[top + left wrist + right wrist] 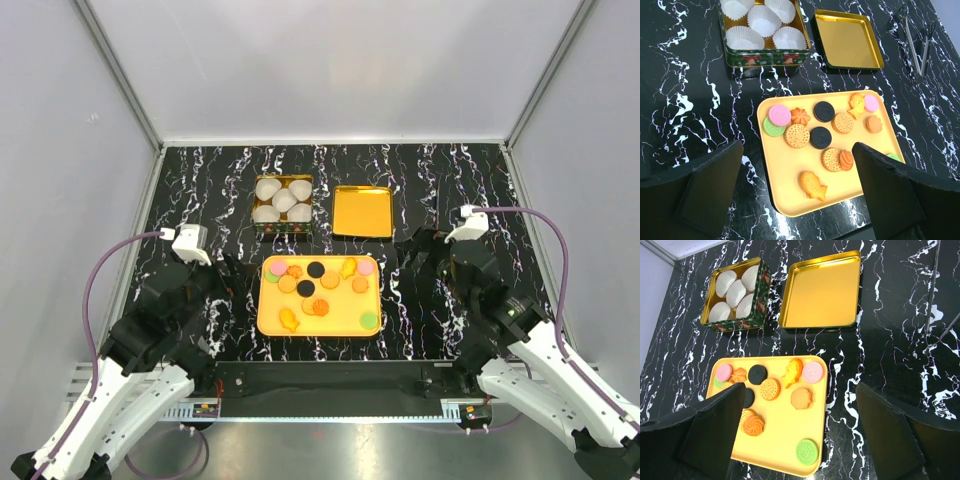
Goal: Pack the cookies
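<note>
The cookies lie on a yellow tray [340, 318] at the table's middle front. There are several discs, among them a black one [315, 269], a pink one [366, 268] and a green one [369, 320], plus a fish shape [289, 320]. In the left wrist view the tray [785, 170] shows the fish [812, 185] nearest. In the right wrist view the tray [785, 430] shows the green disc [807, 451] nearest. My left gripper [235, 275] [797, 147] is open and empty at the tray's left edge. My right gripper [415, 255] [800, 390] is open and empty to the right of the tray.
A green tin [283, 231] [767, 58] [735, 325] holding several white paper cups [285, 200] stands behind the tray. Its gold lid [362, 211] [847, 40] [820, 290] lies face up to the right. Metal tongs [917, 40] [940, 300] lie at the far right.
</note>
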Controlling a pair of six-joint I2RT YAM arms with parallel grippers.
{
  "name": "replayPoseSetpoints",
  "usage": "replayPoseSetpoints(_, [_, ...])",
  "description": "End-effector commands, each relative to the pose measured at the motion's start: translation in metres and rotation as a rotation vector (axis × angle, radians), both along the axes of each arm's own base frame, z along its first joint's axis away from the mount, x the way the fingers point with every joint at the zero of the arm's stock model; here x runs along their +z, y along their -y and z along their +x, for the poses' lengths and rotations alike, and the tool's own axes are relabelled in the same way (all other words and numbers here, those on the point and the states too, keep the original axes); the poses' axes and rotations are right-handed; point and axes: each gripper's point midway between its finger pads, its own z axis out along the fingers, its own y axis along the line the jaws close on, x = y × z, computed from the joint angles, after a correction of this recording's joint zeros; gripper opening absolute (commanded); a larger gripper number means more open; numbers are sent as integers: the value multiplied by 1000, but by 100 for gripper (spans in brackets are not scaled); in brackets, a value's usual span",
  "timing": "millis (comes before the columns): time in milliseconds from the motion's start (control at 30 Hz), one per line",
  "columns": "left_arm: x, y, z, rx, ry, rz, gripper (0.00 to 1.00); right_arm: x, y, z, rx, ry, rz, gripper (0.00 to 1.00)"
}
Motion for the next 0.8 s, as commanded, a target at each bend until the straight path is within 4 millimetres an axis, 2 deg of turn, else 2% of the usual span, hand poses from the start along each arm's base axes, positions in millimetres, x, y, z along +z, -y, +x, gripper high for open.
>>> replayPoseSetpoints(0, [6,6,3,-23,28,-5,99,19,2,0,2,43,-1,100])
replayPoseSetpoints(167, [7,8,2,-41,31,-7,99,13,8,9,-36,-9,-94,100])
replayPoseSetpoints(200, [7,9,2,-44,30,-8,99,19,9,12,-49,1,-107,99])
replayPoseSetpoints(267, [7,11,1,-56,30,-11,99,12,17,25,-103,-24,-194,100])
replayPoseSetpoints(300, [7,12,1,-62,28,-12,99,21,20,31,-119,-19,-209,100])
replayPoseSetpoints(333, [8,12,0,-67,32,-14,99,11,14,38,-94,-69,-234,100])
replayPoseSetpoints(367, [8,13,1,-69,33,-14,99,19,29,52,-142,-77,-217,100])
replayPoseSetpoints(400, [8,13,0,-72,33,-13,99,17,34,60,-150,-98,-206,100])
replayPoseSetpoints(433, [8,13,0,-72,32,-13,99,8,34,72,-121,-138,-182,100])
replayPoseSetpoints(467, [8,13,-1,-76,34,-13,99,8,61,88,-198,-153,-162,100])
replayPoseSetpoints(500, [8,13,-1,-74,34,-12,99,4,75,96,-229,-172,-154,100])
replayPoseSetpoints(533, [9,12,-1,-74,35,-13,99,-11,81,109,-232,-221,-160,100])
replayPoseSetpoints(567, [9,12,-1,-73,37,-14,99,-18,89,117,-246,-246,-158,100])
replayPoseSetpoints(600, [10,11,-1,-71,41,-15,99,-32,107,133,-279,-286,-140,100])
replayPoseSetpoints(700, [11,12,-2,-77,45,-14,99,-60,127,152,-324,-364,-134,100])
replayPoseSetpoints(767, [10,13,-2,-81,41,-11,99,-72,131,161,-336,-377,-134,100])
